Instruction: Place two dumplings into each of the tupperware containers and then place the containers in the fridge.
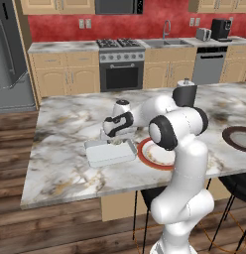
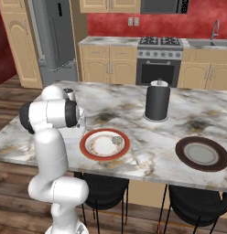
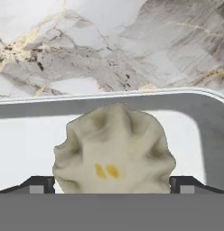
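The white arm rose from the base, bent at the elbow and reached forward and down. Its gripper [image 1: 116,141] pointed downward with the fingers [image 3: 41,184] closed on a dumpling.

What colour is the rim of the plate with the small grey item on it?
Red, around a white plate holding one small grey item. The right base view shows it best.

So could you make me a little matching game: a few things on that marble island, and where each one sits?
Things:
1. dumpling
2. red-rimmed plate
3. dark brown plate
4. black cylinder

Places:
A. far right of the island
B. between the hand's fingertips, over the white container
C. behind both plates
D. beside the container

Pairs: 1-B, 2-D, 3-A, 4-C
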Tool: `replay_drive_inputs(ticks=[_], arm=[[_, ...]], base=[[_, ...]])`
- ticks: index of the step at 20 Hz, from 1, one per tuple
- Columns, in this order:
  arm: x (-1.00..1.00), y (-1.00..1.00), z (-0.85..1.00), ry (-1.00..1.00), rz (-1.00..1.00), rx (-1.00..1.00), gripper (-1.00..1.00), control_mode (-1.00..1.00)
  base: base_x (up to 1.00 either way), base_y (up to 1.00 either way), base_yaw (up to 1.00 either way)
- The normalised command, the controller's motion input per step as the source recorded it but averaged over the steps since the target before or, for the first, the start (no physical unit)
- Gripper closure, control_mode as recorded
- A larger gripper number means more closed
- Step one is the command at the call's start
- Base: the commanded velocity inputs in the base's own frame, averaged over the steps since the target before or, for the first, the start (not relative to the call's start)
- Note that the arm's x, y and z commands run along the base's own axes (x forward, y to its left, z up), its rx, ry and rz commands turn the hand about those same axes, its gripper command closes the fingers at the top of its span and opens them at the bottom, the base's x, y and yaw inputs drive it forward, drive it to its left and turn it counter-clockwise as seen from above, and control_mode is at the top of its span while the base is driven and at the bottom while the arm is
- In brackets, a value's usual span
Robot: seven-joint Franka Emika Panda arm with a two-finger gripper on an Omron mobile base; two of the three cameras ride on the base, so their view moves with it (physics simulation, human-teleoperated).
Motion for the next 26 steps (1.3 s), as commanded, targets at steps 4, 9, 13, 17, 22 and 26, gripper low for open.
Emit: replay_drive_inputs(ticks=[4,9,13,17,22,26], arm=[[0.36,0.0,0.38,-0.11,0.0,0.0,-1.0,-1.0],[0.12,0.0,0.41,-0.02,-0.01,0.0,-1.0,-1.0],[-0.47,-0.01,0.21,0.14,-0.04,0.0,-1.0,-1.0],[-0.92,-0.09,0.0,0.09,-0.03,0.0,-1.0,-1.0],[-0.34,-0.01,0.0,0.06,-0.01,-0.01,1.0,-1.0],[0.15,-0.02,0.0,0.01,0.0,0.0,1.0,-1.0]], base=[[0.0,0.0,0.0],[0.0,0.0,0.0],[0.0,0.0,0.0],[0.0,0.0,0.0],[0.0,0.0,0.0],[0.0,0.0,0.0]])
